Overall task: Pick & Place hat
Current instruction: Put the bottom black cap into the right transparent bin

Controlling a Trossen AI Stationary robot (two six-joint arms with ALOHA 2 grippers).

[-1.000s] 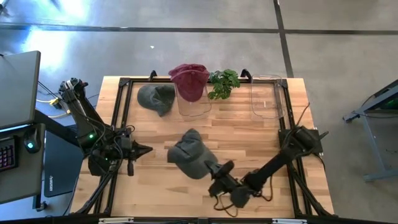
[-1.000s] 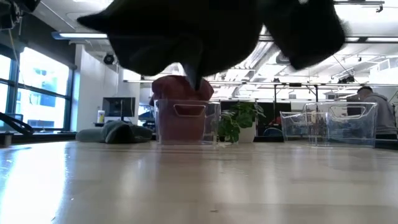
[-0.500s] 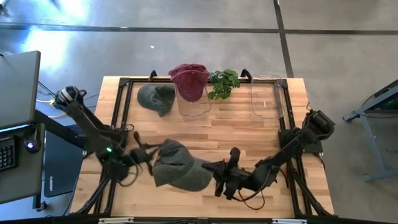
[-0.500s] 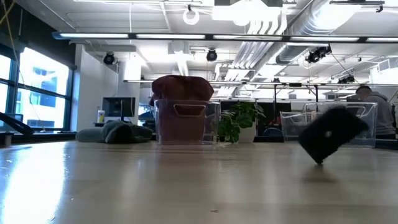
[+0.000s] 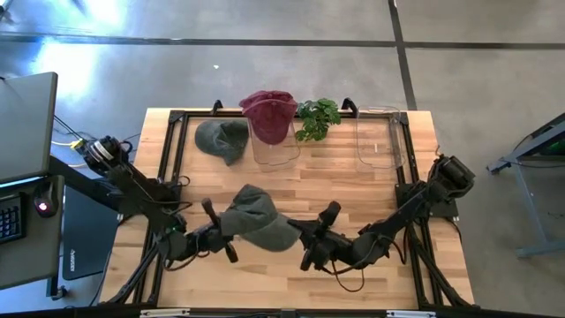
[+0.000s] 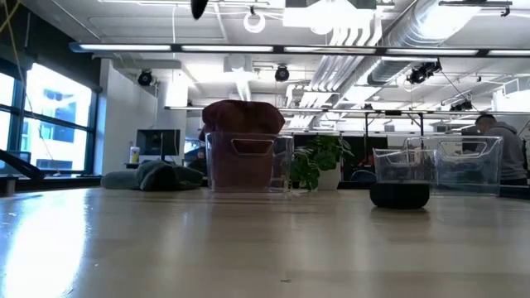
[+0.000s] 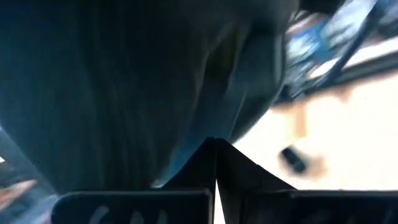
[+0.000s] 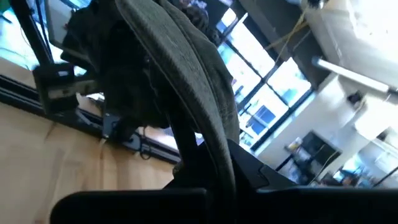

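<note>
A grey-green cap [image 5: 256,221] hangs lifted over the table's near middle, between both grippers. My left gripper [image 5: 222,231] meets it from the left, my right gripper [image 5: 298,237] from the right; only the right is shut on it. In the left wrist view the dark cloth [image 7: 137,87] fills the picture above the fingers. In the right wrist view the cap [image 8: 180,68] rises from the fingers. The low view does not show the cap. A second grey cap [image 5: 221,139] lies on the table's far left. A maroon hat [image 5: 269,110] sits on top of a clear bin [image 5: 275,148]. My left gripper touches the cap's cloth at its left side [image 7: 208,134] with its shut, empty fingers, coming nearly level from the table's left. Which part of the cap this is, the cloth itself hides. The cap is clear of the table. My right gripper pinches the cap's thin edge [image 8: 214,146] between its fingers, coming from the table's right and slanting upward. The cap stands up from the fingers, lifted clear of the table.
A potted plant [image 5: 318,117] stands beside the maroon hat's bin. An empty clear bin [image 5: 380,137] stands at the far right. A dark rounded thing [image 6: 399,194] rests on the table in front of that bin in the low view. Black rails [image 5: 172,155] frame the tabletop.
My left gripper has moved right and toward the near edge, reached the cap and touched its left side. My right gripper has lifted the cap higher. The cap, which filled the low view's top, has gone out of that view.
</note>
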